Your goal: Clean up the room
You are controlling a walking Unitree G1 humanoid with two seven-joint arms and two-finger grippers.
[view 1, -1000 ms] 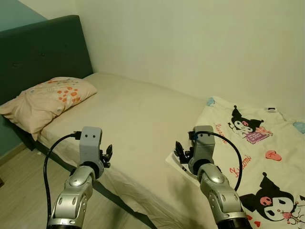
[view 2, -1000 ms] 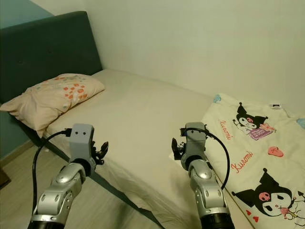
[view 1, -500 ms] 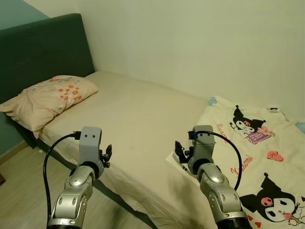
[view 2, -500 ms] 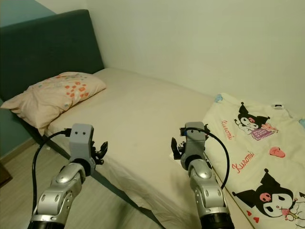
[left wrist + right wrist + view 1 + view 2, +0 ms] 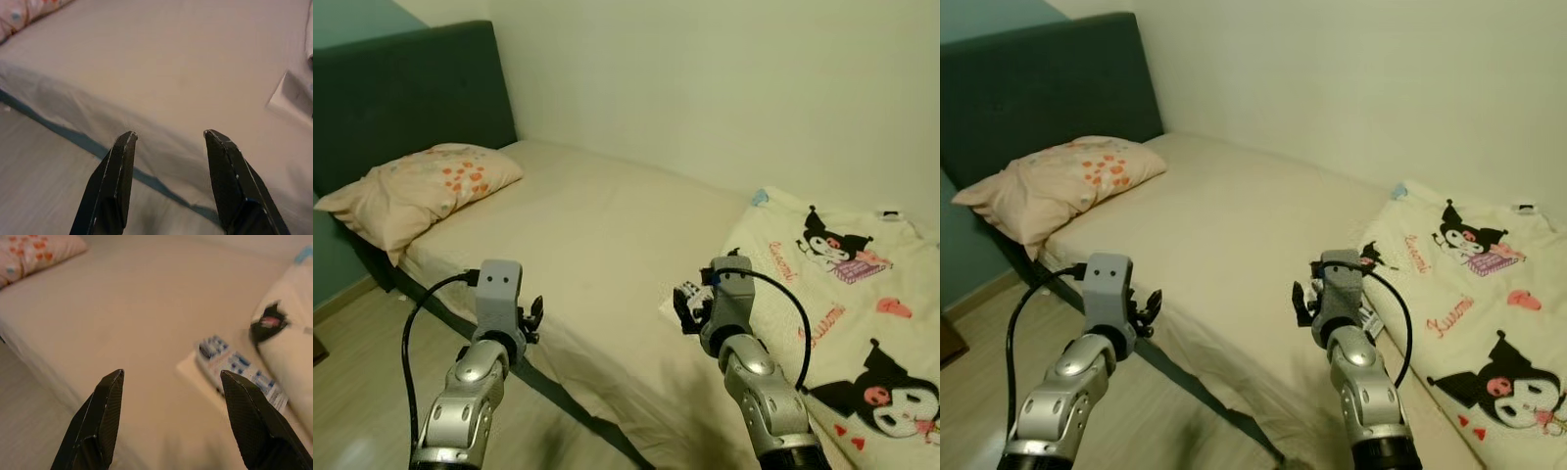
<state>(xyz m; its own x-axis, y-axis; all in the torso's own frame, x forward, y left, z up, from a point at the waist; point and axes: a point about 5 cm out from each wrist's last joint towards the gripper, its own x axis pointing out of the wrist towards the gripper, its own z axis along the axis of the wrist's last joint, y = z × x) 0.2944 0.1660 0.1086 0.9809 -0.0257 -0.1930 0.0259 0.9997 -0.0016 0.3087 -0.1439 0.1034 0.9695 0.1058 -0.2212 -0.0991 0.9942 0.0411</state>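
Note:
A bed with a beige sheet (image 5: 597, 225) lies before me. On it, by the edge of a cartoon-print blanket (image 5: 847, 294), lies a white packet with blue print (image 5: 235, 366) on a flat white sheet (image 5: 190, 368). My right gripper (image 5: 683, 311) hovers open just short of the packet, nothing between its fingers (image 5: 110, 396). My left gripper (image 5: 532, 318) is open over the bed's near edge, its fingers (image 5: 122, 161) pointing across the mattress. The flat white sheet (image 5: 293, 93) also sits at the edge of the left wrist view.
A peach pillow with orange print (image 5: 421, 186) rests at the head of the bed against a dark green headboard (image 5: 401, 98). A pale wall (image 5: 724, 88) runs behind the bed. Wooden floor (image 5: 362, 392) lies to my left, below the mattress edge.
The whole picture has shifted, so the camera moved slightly; the blanket now sits further right and higher. Both arms have moved down a little with fingers open.

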